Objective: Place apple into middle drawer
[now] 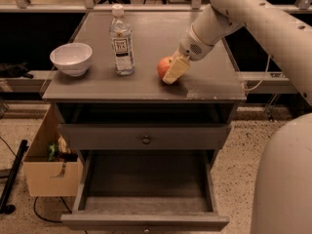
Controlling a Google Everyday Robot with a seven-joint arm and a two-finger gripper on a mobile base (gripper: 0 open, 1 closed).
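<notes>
- Tool [171, 72] is down at the desk top, near the right-hand near edge, pressed against the right, near side of the apple [163, 66].
- Its pale yellowish pad lies slanted across the fruit and hides part of it; whether the tool is clamped on the apple or only set against it, I cannot tell.
- Behind the tool, the grey wrist angles up and to the right into a thick white arm [253, 11], which comes in from the upper right and reaches down and leftward over the desk.
- The apple rests on the desk [146, 28], red-orange, right of the middle and toward the near edge.
- A clear water bottle [121, 43] with a white cap stands upright to the left of the apple, apart from it.
- A white bowl [71, 57] sits farther left, close to the desk's left edge.
- Under the desk top is an open dark slot, and below that a shut drawer front [146, 130] with a small round knob.
- The middle drawer [146, 179] is lowest, pulled out toward the near side, its bare grey-brown floor showing.
- The apple is well above this drawer and outside it.
- On the floor to the left stands an open cardboard box [46, 172].
- The robot's white body [287, 179] fills the near right corner.
</notes>
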